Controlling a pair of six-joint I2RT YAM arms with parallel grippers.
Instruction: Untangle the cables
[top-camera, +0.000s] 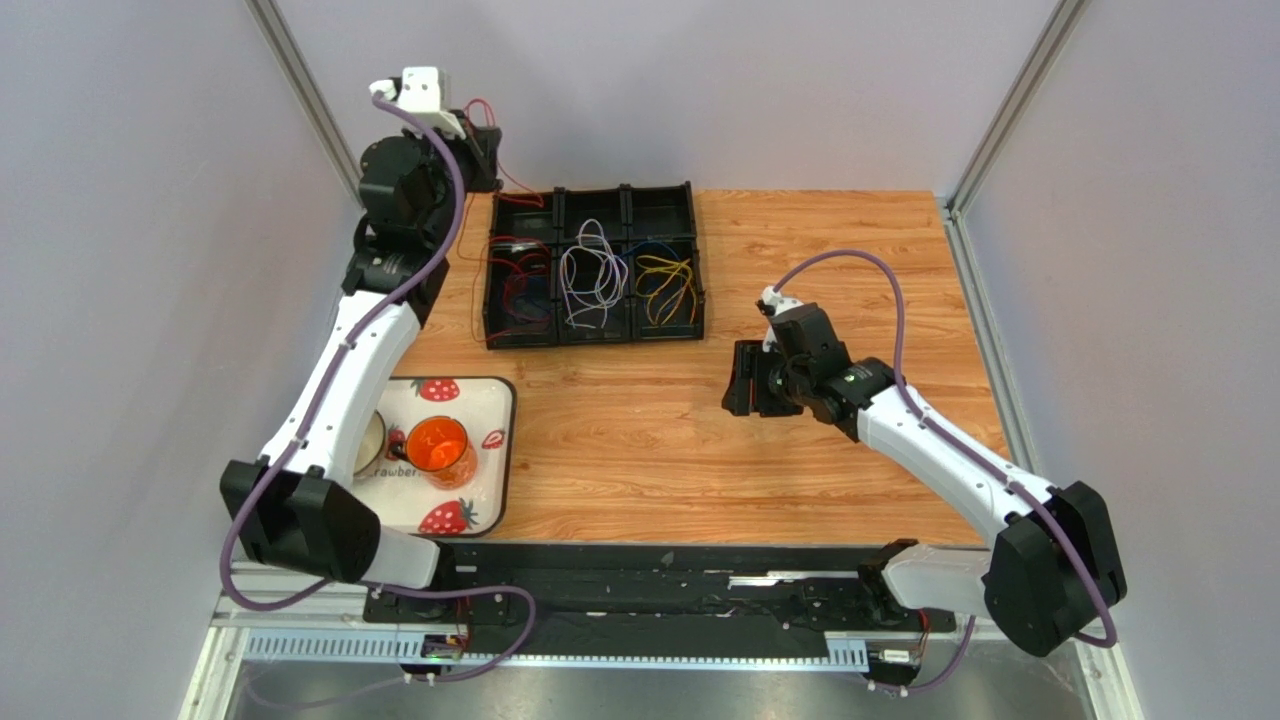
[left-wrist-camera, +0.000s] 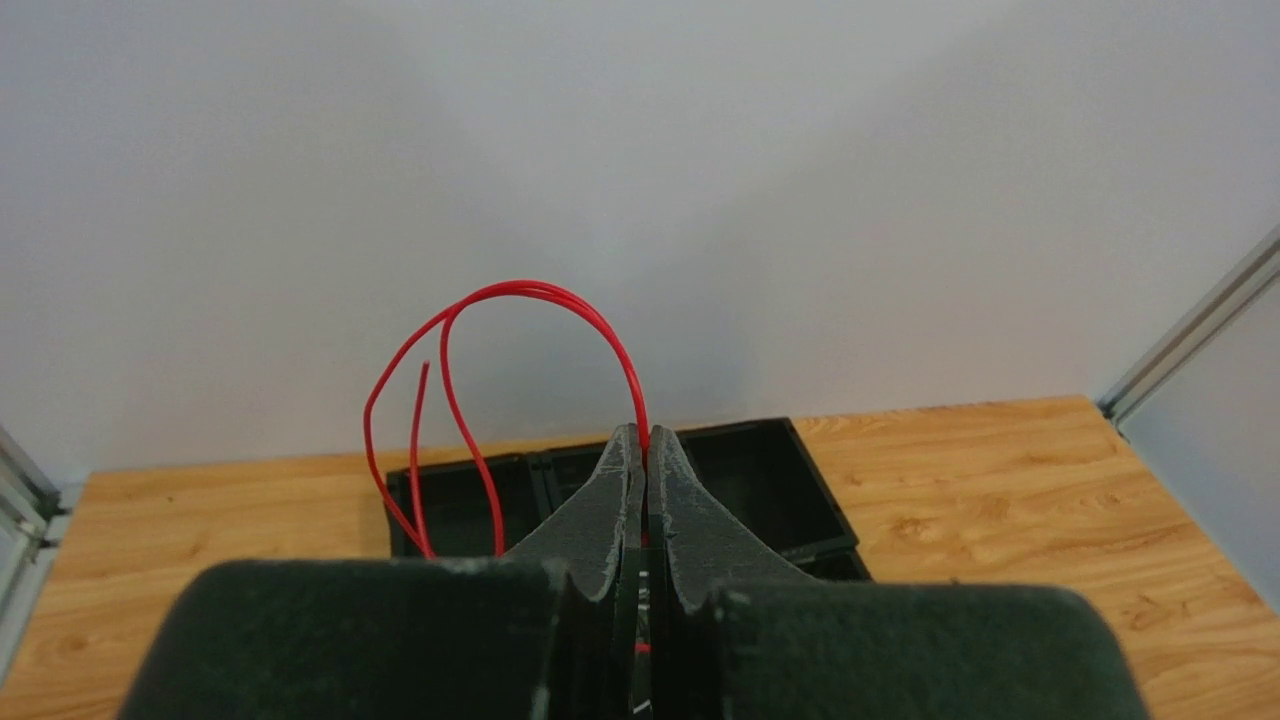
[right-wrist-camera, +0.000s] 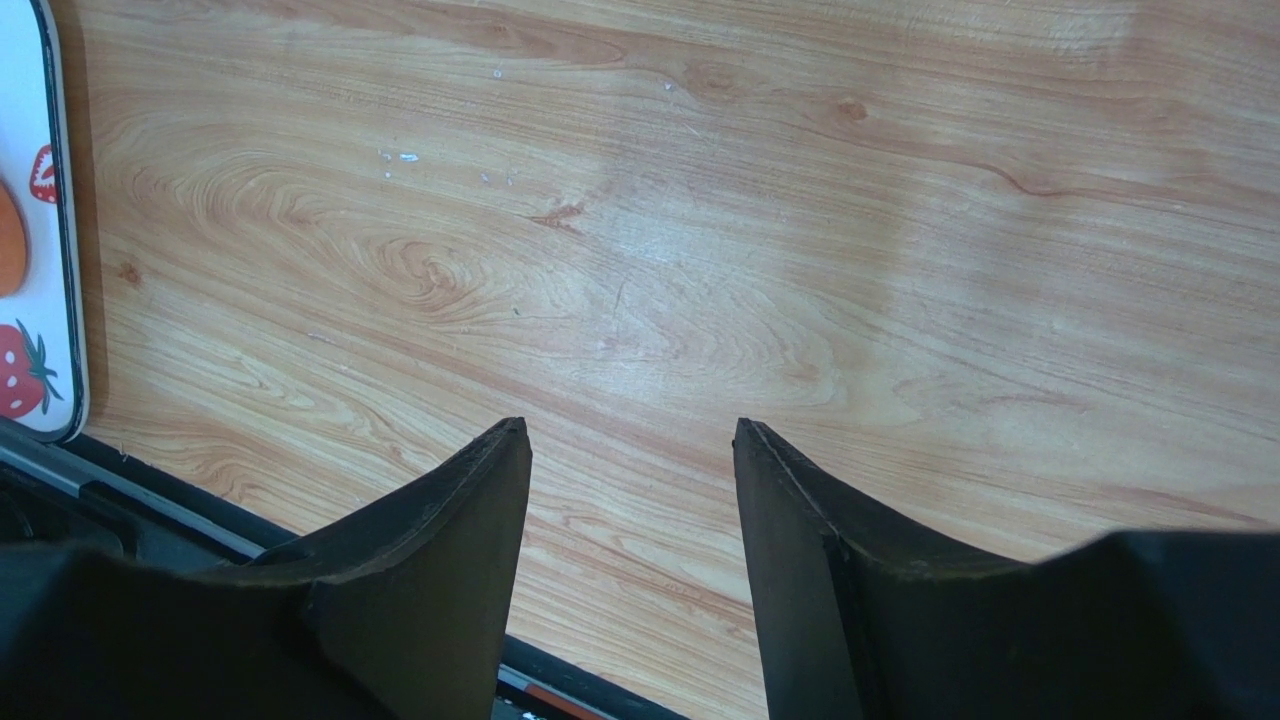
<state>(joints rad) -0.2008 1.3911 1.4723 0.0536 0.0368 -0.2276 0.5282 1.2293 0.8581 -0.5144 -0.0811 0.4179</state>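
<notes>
Open table (top-camera: 631, 435) lies between the bin (top-camera: 624, 195) and the near rail (top-camera: 646, 578): bare wood, passable from centre to the right edge. The right gripper (top-camera: 747, 378) hangs over this stretch, jaws apart above bare wood.

Front left is obstructed: a tray (top-camera: 469, 393) carries an orange cup (top-camera: 439, 447), and the left arm (top-camera: 343, 375) crosses above it.

The bin's front compartments are occupied by cable loops (top-camera: 591, 270).

At rear left the left gripper (top-camera: 484, 150) stands high, clamped on a red cable (left-wrist-camera: 511, 300) that runs down toward the bin's left side, barring that corner.

The walls (top-camera: 150, 225) close in left, rear and right.
</notes>
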